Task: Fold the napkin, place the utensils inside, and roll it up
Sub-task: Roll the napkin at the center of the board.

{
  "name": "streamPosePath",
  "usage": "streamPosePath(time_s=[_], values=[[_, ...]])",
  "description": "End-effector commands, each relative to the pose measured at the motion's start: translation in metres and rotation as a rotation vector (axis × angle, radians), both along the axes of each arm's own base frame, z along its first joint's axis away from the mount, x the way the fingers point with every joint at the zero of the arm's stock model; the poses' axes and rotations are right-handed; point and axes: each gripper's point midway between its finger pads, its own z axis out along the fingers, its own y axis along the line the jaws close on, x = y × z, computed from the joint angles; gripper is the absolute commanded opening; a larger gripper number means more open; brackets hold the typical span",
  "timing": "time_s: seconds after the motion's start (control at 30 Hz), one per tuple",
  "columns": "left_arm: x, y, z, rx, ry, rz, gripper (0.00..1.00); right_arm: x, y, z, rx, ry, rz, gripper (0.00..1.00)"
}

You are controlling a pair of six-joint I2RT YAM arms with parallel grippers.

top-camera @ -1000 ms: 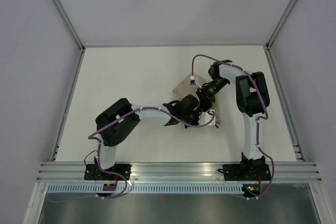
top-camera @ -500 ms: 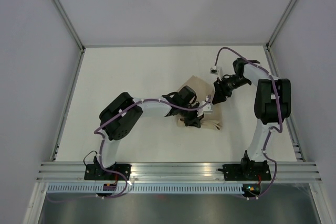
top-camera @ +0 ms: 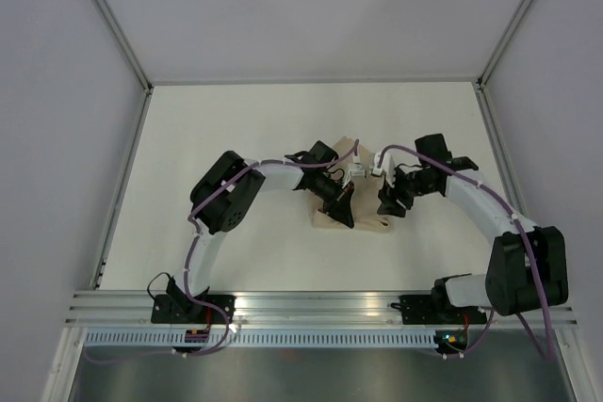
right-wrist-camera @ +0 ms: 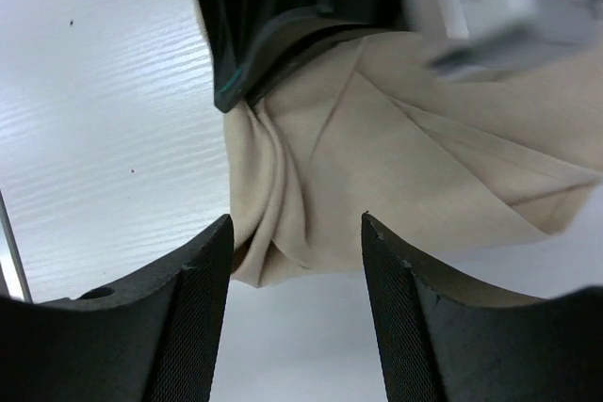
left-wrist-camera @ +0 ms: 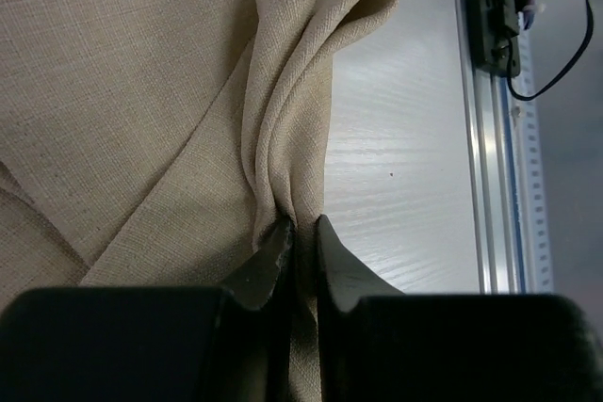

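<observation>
while a raised pleat of the napkin [left-wrist-camera: 141,91] is clamped between the tips of the left gripper [left-wrist-camera: 301,233], the step in hand is judged to be the folding. its jaws are seen drawn together on cloth, with only the fabric's thickness between them. the right gripper [right-wrist-camera: 297,233] is seen spread wide with nothing held; whether the cloth below is touched cannot be told.

how it is best done (judgement):
- the pinched edge should be lifted only enough to clear the table [left-wrist-camera: 396,167], then carried flat across so that edge is laid on edge.
- the gathers at the pinch should be smoothed out, or the fold may be set crooked.
- the free side is best pinned or taken up by the right gripper, so the whole cloth is not dragged.
- a slow release is advised.

position:
- top view: the napkin is found just off table centre, toward 4 o'clock, largely covered by both wrists.
- left wrist view: cloth is spread from the fingertips toward 10 o'clock; the pleat runs toward 12 and ends in a rolled lip near 1; bare table lies at 3.
- right wrist view: cloth fills the field from centre to 2 o'clock, with a rumpled corner seen in the gap between the fingers.
- no fork is made out in any view.
</observation>
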Motion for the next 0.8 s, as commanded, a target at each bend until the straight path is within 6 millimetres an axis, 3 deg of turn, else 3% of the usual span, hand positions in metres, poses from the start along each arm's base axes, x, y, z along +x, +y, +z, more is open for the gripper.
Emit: streamPosePath(time_s=[0.0,0.1,0.4,0.77], values=[[-0.008,0.004,-0.001,0.015,0.166,-0.005,0.02,0.007,0.014,-0.009,-0.053,-0.188,0.089,0.63],[-0.005,0.002,-0.002,0.018,0.191,0.0,0.02,-0.006,0.029,-0.023,-0.072,-0.181,0.135,0.64],[0.001,-0.001,-0.006,0.036,0.222,0.015,0.02,-0.017,0.054,-0.06,-0.164,-0.159,0.188,0.66],[0.006,0.0,-0.004,0.033,0.189,0.023,0.03,-0.017,0.056,-0.096,-0.252,-0.168,0.188,0.59]])
